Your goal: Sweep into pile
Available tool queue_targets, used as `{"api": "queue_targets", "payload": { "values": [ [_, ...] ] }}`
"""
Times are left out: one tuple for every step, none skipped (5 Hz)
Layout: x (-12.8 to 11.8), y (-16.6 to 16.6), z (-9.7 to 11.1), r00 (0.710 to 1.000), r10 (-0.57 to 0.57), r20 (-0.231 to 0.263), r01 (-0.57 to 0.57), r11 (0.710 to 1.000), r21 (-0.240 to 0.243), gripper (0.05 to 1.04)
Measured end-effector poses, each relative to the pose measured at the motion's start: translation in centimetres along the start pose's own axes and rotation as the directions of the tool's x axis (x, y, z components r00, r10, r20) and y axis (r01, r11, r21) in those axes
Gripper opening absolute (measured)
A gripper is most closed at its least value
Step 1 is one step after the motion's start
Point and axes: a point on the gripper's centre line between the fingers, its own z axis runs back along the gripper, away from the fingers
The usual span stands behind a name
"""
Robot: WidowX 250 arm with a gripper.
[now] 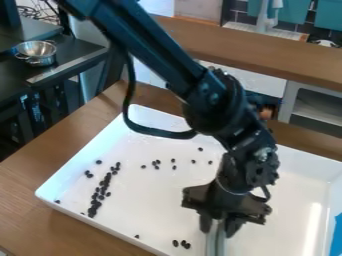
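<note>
Near the bottom edge of the frame, a few bits (181,244) are lying loose in the tray (147,200). Just right of them, the tool (218,229) is clasping a pale strip (214,243). Toward the left, a long, thin band (101,194) is holding most of the bits. Farther up, strays (157,164) are sitting scattered across the middle. Sweeping is looking partly done: strays are needing gathering, and the band is wanting bunching.
</note>
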Motion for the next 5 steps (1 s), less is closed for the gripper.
{"api": "queue_targets", "payload": {
  "values": [
    [0.2, 1.5, -0.5, 1.0, -0.017, 0.019, 0.017, 1.0, -0.001, 0.374],
    [0.5, 2.8, -0.8, 0.998, -0.043, 0.041, 0.043, 0.999, -0.002, 0.374],
    [0.7, 4.3, -1.1, 0.998, -0.053, 0.045, 0.053, 0.999, 0.0, 0.374],
    [0.9, 6.4, -1.2, 0.997, -0.071, 0.025, 0.071, 0.997, -0.004, 0.374],
    [1.3, 8.8, -1.0, 0.995, -0.094, 0.037, 0.094, 0.995, -0.015, 0.374]
  ]
}}
